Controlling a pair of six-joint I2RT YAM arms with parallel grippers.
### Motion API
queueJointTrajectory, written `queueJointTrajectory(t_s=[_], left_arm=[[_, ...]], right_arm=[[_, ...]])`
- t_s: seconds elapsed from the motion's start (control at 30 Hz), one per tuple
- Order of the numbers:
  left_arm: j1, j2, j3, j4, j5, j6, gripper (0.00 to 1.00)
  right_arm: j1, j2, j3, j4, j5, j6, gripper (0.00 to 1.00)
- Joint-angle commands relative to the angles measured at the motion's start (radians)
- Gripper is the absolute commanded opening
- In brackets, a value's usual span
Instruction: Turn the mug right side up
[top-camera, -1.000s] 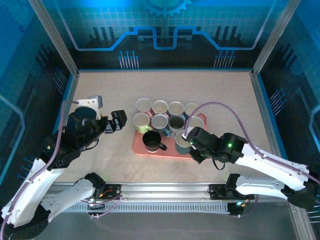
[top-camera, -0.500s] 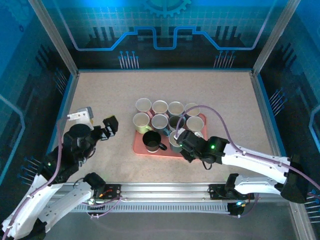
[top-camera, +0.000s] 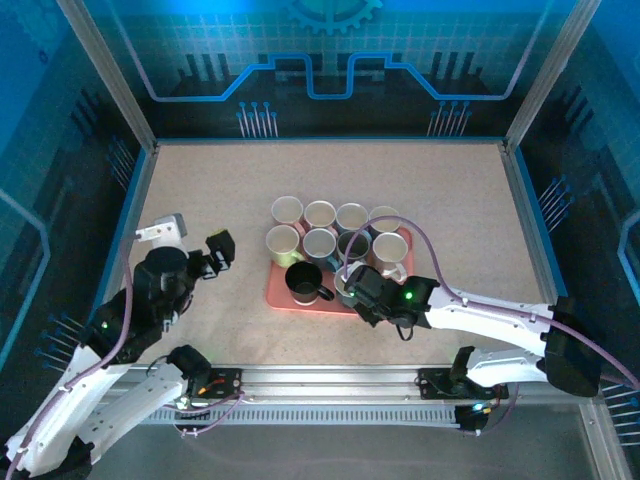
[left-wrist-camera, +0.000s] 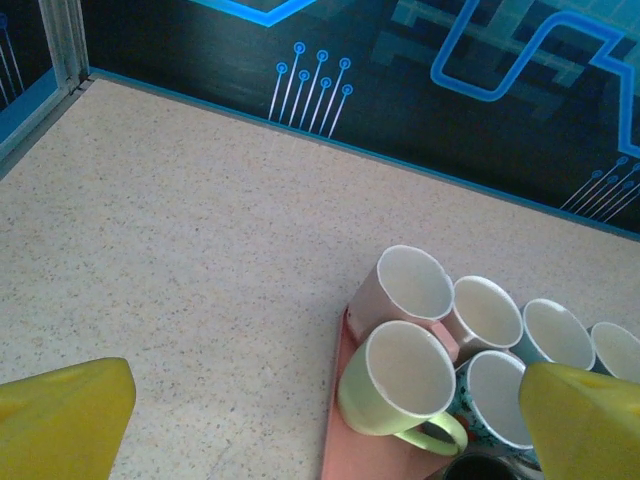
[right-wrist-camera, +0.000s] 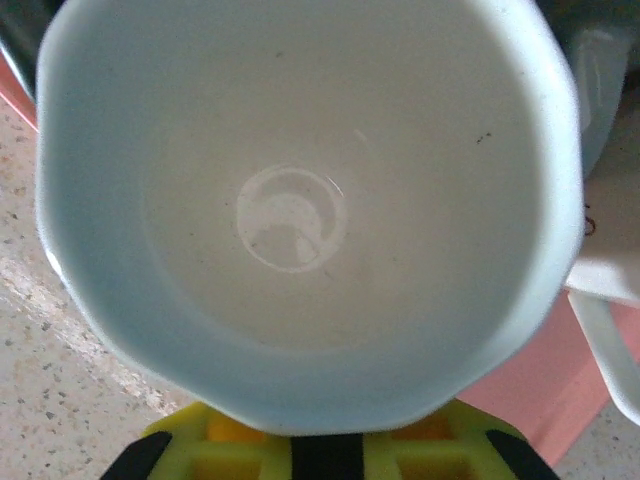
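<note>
Mug (top-camera: 346, 281) sat mouth-up at the tray's (top-camera: 276, 291) near edge, black mug (top-camera: 303, 281) just left of it. From above, the right gripper (top-camera: 357, 292) hid most of it, jaws pinching its wall. Right wrist showed me its pale inside. Left gripper (top-camera: 214, 251) was left of the tray, jaws spread; its wrist caught the green mug (left-wrist-camera: 398, 385).

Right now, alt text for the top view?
Right gripper holds an upright mug by its rim at the near edge of a pink tray packed with other upright mugs. Left gripper hangs open over the table, left of the tray.
</note>
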Motion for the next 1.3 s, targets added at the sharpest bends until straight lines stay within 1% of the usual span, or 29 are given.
queueJointTrajectory(t_s=[0.0,0.13,0.23,0.4,0.47,0.5,0.53,0.57,0.6,0.67,0.73,0.77,0.8,0.87,0.9,1.03,1.17,1.23,1.27], left_arm=[[0.005,0.000,-0.021,0.009,-0.030,0.023,0.99],[0.005,0.000,-0.038,0.019,-0.004,0.066,0.99],[0.005,0.005,-0.048,0.032,0.006,0.087,0.99],[0.004,0.018,-0.073,0.056,0.004,0.115,0.99],[0.005,0.020,-0.086,0.075,0.005,0.132,0.99],[0.004,0.020,-0.093,0.087,0.003,0.141,0.99],[0.005,0.020,-0.102,0.100,0.002,0.150,0.99],[0.004,0.020,-0.113,0.118,0.003,0.163,0.99],[0.005,0.023,-0.123,0.130,0.008,0.181,0.99],[0.004,0.033,-0.147,0.171,0.034,0.245,0.99],[0.004,0.060,-0.174,0.214,0.033,0.322,0.99],[0.006,0.080,-0.197,0.247,0.012,0.373,0.99],[0.013,0.100,-0.217,0.279,-0.005,0.418,0.99],[0.072,0.159,-0.259,0.349,0.007,0.488,0.99],[0.107,0.183,-0.275,0.385,0.010,0.487,0.99],[0.290,0.257,-0.377,0.558,0.061,0.389,0.99],[0.398,0.357,-0.469,0.779,0.151,0.437,0.99],[0.430,0.420,-0.514,0.887,0.166,0.441,0.99],[0.441,0.446,-0.533,0.942,0.163,0.435,0.99]], right_arm=[[0.008,-0.004,-0.011,0.069,0.032,0.021,0.21],[0.009,-0.006,-0.031,0.071,0.039,0.026,0.33],[0.007,-0.010,-0.035,0.075,0.034,0.030,0.45],[0.007,-0.066,-0.016,0.060,-0.002,0.036,0.54],[0.006,-0.103,0.015,0.005,-0.009,0.039,0.58],[0.007,-0.123,0.036,-0.030,-0.005,0.044,0.62],[0.006,-0.151,0.065,-0.069,0.003,0.054,0.71],[0.006,-0.184,0.090,-0.096,0.002,0.057,0.98],[0.003,-0.217,0.126,-0.117,-0.010,0.049,1.00],[-0.023,-0.243,0.224,-0.171,-0.044,0.040,1.00],[-0.069,-0.229,0.327,-0.220,-0.078,0.042,1.00],[-0.100,-0.215,0.381,-0.234,-0.085,0.052,1.00],[-0.125,-0.205,0.423,-0.238,-0.071,0.062,1.00],[-0.173,-0.183,0.504,-0.214,-0.008,0.066,1.00],[-0.191,-0.180,0.514,-0.170,0.005,0.039,1.00],[-0.237,-0.204,0.428,0.188,0.032,-0.231,1.00],[-0.286,-0.202,0.320,0.498,0.118,-0.451,1.00],[-0.363,-0.178,0.313,0.513,0.121,-0.434,1.00],[-0.399,-0.163,0.318,0.493,0.143,-0.381,1.00]])
